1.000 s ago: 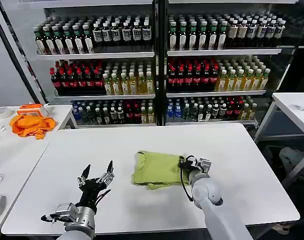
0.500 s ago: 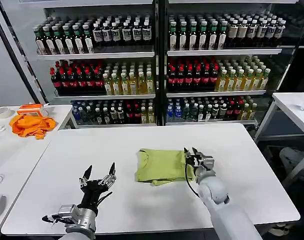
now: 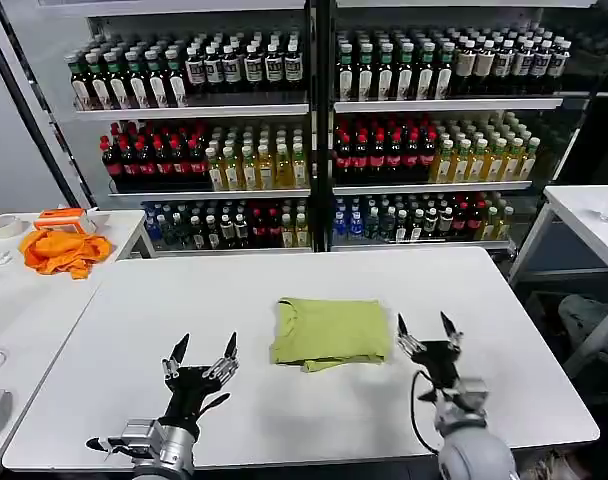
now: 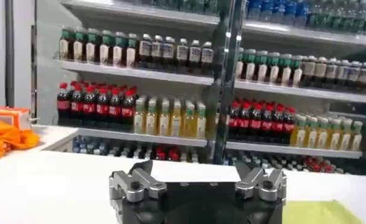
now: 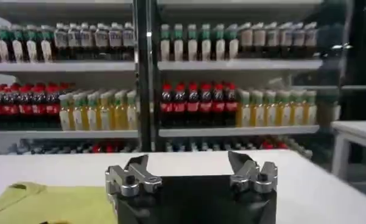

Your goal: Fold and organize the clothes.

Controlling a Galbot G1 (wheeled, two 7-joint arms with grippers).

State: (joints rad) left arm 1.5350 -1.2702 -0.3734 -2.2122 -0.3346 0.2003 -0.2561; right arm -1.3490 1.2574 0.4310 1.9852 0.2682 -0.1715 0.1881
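Lime T-shirt (image 3: 330, 333) lies folded flat between spread-fingered left tool (image 3: 199, 356) and right tool (image 3: 429, 335).

White table (image 3: 284, 400), folded T-shirt (image 3: 329, 333)

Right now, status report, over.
Left gripper and right gripper open, off the cloth. Lime yellow-green cotton T-shirt folded on white table. Nothing obstructing.

Right end effector (image 5: 192, 173): fingers spread, empty, over white tabletop (image 5: 329, 195). Lime yellow-green T-shirt (image 5: 49, 204): flat beside it. Far: bottle shelves (image 5: 231, 79); side table (image 5: 356, 131).
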